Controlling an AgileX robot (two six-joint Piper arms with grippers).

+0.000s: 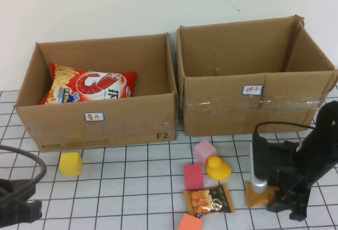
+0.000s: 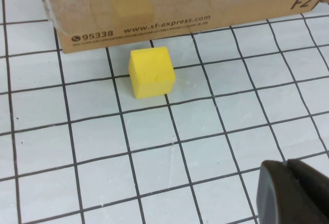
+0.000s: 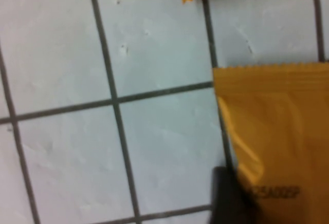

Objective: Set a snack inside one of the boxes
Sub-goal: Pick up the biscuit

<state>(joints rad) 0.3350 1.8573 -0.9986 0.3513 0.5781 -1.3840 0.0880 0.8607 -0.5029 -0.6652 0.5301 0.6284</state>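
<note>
Two grippers are in our sight: the right gripper (image 1: 288, 206) sits low at the table's (image 1: 132, 188) near right, down over an orange snack packet (image 1: 259, 195) lying flat on the grid, and its fingers are apart. In the right wrist view that packet (image 3: 277, 136) fills one side, with a dark fingertip (image 3: 229, 196) at its edge. Just beside it lies a second snack packet (image 1: 208, 201), with a yellow duck (image 1: 217, 168) and pink (image 1: 204, 151), red (image 1: 193, 176) and orange (image 1: 190, 222) blocks close around. Behind stand the right box (image 1: 253, 106) and the left box (image 1: 100, 122), which holds a shrimp chips bag (image 1: 90, 87). The left gripper (image 1: 18, 206) hovers at the near left, closed, with a yellow block (image 1: 70, 163) nearby.
</note>
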